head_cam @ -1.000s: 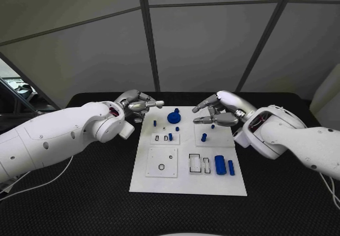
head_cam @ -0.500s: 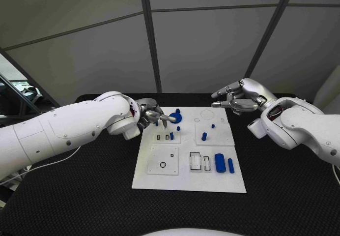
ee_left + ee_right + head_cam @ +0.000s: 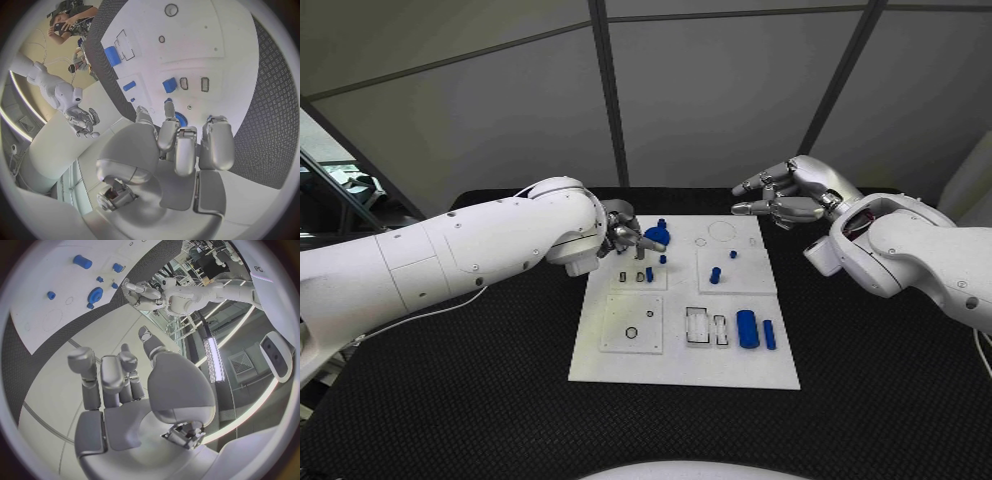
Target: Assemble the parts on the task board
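Observation:
The white task board [image 3: 678,350] lies mid-table. A blue round part [image 3: 656,237] stands near its far edge, with small blue pegs [image 3: 715,275] around it and a thick blue cylinder [image 3: 746,330] lying at the near right. My left hand [image 3: 629,240] reaches over the board's far left, its fingertips right at the round part and nothing held. In the left wrist view the fingers [image 3: 177,140] half hide that round part [image 3: 182,120]. My right hand [image 3: 785,197] hovers above the board's far right corner with its fingers apart and nothing in them; its wrist view shows the hand [image 3: 115,385] well away from the round part [image 3: 95,294].
Black mat [image 3: 473,390] surrounds the board on all sides. Rectangular slots [image 3: 695,328] and a plate with a round hole [image 3: 630,325] sit in the board's near half. Grey wall panels stand behind the table.
My left hand has moved from beyond the board's far left edge in over the board to the blue round part. My right hand has moved back and away from the board.

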